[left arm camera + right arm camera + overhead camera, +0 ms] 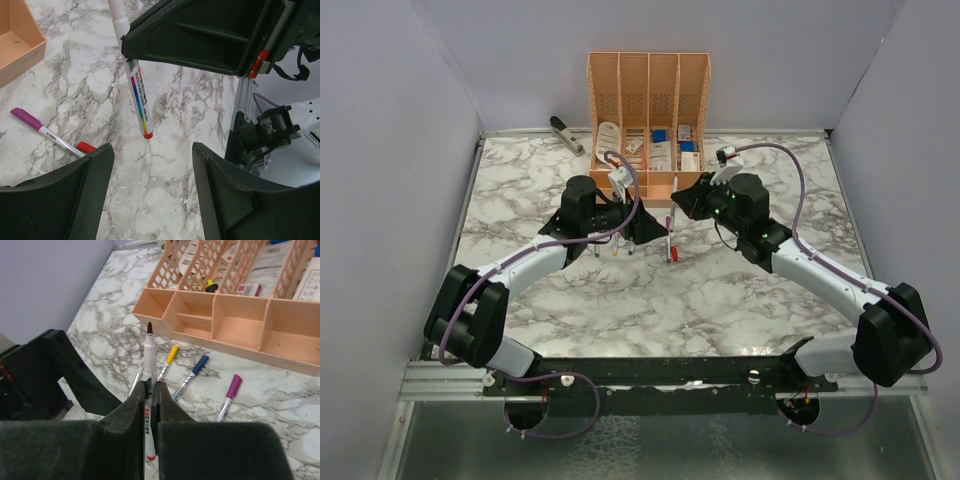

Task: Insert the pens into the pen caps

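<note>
Pen (148,357), uncapped, dark-red tip up, is clenched in right tool (150,390), approx. upright, red butt end down toward table (165,165). Left tool (150,200) is released just beside it, jaws wide, nothing btwn them. On table: red cap (86,147) next to purple-capped pen (42,131); yellow-capped pen (170,357) & blue-capped pen (196,367) near orange organiser (214,315).

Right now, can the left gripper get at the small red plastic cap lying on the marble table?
Probably yes: the left gripper stands open, and the red cap lies uncovered well below it.
</note>
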Tool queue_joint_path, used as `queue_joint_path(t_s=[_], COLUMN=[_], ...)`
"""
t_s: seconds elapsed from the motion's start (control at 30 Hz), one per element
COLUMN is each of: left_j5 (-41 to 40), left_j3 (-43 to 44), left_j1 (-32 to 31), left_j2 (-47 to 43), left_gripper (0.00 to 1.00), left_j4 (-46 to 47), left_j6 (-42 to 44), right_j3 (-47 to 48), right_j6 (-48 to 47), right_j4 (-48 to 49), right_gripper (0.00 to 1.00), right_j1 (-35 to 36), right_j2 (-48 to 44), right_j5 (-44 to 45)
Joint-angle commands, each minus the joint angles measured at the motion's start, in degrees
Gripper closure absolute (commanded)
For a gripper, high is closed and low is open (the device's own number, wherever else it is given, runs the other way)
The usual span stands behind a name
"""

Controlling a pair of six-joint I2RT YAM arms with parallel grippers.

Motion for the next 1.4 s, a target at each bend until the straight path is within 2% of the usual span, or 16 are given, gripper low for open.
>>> queue_joint_path(t_s=[0.0,0.3,0.5,0.6,0.67,0.83,1.13,1.17,1.27,1.37], left_j5=[2.34,1.11,0.01,-0.33,-0.45,-0.57,-0.82,-1.0,-0.93,-0.66], left_j3=[1.64,1.83,2.22,2.23,2.23,2.01,2.03,2.01,1.99,2.02], left_j1=[-0.19,-0.38,-0.38,-0.36,-0.38,-0.38,-0.38,-0.38,-0.38,-0.38], left_j2=[0.64,1.16,1.9,2.14,2.31,2.91,3.64,3.72,3.83,3.8], left_gripper=[0.33,0.33,0.33,0.36,0.43,0.7,0.75,0.77,1.0,1.0], left_j4=[2.59,3.03,4.09,5.13,5.8,7.6,9.31,9.44,9.62,9.67], left_j6=[-0.82,-1.02,-1.81,-2.39,-2.76,-4.12,-5.58,-5.79,-5.79,-5.62], right_j3=[-0.21,-0.86,-1.7,-1.96,-2.1,-2.22,-1.88,-1.89,-1.78,-1.88], right_j6=[-1.0,2.03,3.65,3.86,4.03,4.4,4.94,4.94,4.7,4.44], right_j4=[6.68,12.2,14.09,14.5,14.65,15.32,15.81,15.81,15.65,15.68], right_gripper=[0.99,0.99,0.99,0.99,0.99,0.99,0.99,0.99,0.99,0.99], right_j1=[0.17,0.22,0.24,0.21,0.24,0.2,0.25,0.25,0.25,0.24], right_j2=[-0.78,1.69,2.55,2.67,2.66,2.92,4.11,4.1,4.11,3.94], right_j5=[-7.2,-14.84,-16.25,-16.21,-16.2,-16.22,-17.2,-17.21,-17.14,-16.92])
